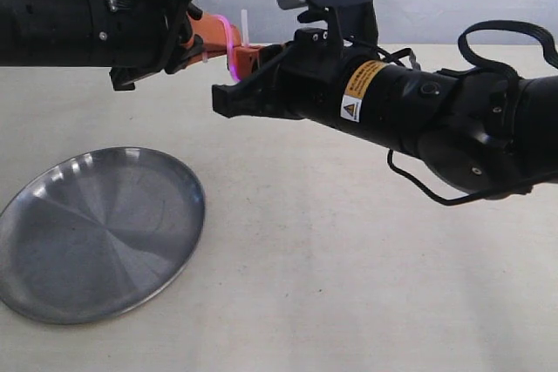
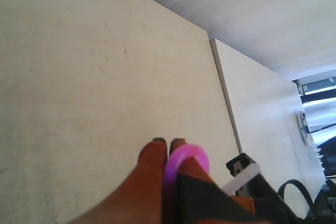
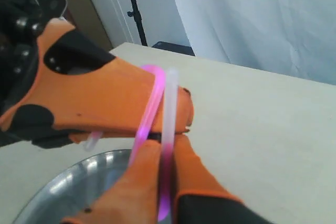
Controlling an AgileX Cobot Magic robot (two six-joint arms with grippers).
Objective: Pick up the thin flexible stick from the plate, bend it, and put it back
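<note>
- Bending is the step in hand: the stick [image 3: 152, 103] is folded into a tight loop and held in the air between the two pincers, above the worktop [image 1: 349, 285].
- The left pincer [image 2: 167, 148] is closed narrow on one leg of the stick and the right pincer [image 3: 165, 169] on the other, tip facing tip.
- The fold is best tightened slowly, so that neither pale end is dragged out of its grip.
- The plate [image 1: 96, 233] is seen lying bare on the worktop, lower down on the left arm's side, and the stick is to be lowered there afterwards.
</note>
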